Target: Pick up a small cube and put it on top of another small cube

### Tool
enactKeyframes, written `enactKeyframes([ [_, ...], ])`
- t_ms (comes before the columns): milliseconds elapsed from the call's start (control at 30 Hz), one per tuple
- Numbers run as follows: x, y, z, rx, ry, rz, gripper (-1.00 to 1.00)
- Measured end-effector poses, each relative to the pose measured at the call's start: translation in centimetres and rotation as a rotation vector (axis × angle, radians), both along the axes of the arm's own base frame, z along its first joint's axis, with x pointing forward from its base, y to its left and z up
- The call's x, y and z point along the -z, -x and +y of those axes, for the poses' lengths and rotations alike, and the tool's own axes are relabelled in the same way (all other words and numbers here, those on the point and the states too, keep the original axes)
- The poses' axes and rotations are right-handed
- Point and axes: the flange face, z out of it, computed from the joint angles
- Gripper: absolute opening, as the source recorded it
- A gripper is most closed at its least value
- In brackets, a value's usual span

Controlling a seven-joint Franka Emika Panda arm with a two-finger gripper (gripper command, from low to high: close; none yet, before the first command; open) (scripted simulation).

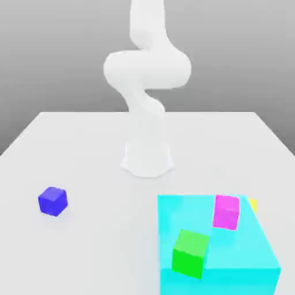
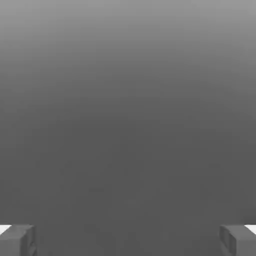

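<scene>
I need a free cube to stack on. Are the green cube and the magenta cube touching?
Apart. In the exterior view, cyan block surface shows between the green cube and the magenta cube.

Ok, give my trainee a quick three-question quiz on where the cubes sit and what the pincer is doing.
1. True or false: the blue cube sits on the cyan block.
2. Which two cubes rest on the cyan block?
3. Multiple choice: the pincer is A) shut on a cube, B) open and empty, C) shut and empty.

Key:
1. False; it lies on the white table, toward the exterior view's left.
2. The green cube and the magenta cube.
3. B.
</scene>
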Motion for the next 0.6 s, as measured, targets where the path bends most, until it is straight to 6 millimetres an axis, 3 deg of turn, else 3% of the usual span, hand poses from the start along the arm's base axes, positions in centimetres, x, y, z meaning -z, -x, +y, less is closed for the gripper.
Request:
enactKeyframes([
  [133,6.3,-2.7,-3.9,0.205,-0.066,0.085,0.0],
  [300,14.3,-4.0,-9.4,0.458,-0.155,0.177,0.0],
  [433,20.7,-3.4,-13.8,0.665,-0.233,0.242,0.0],
  [600,28.6,-0.6,-18.8,0.926,-0.34,0.314,0.0],
])
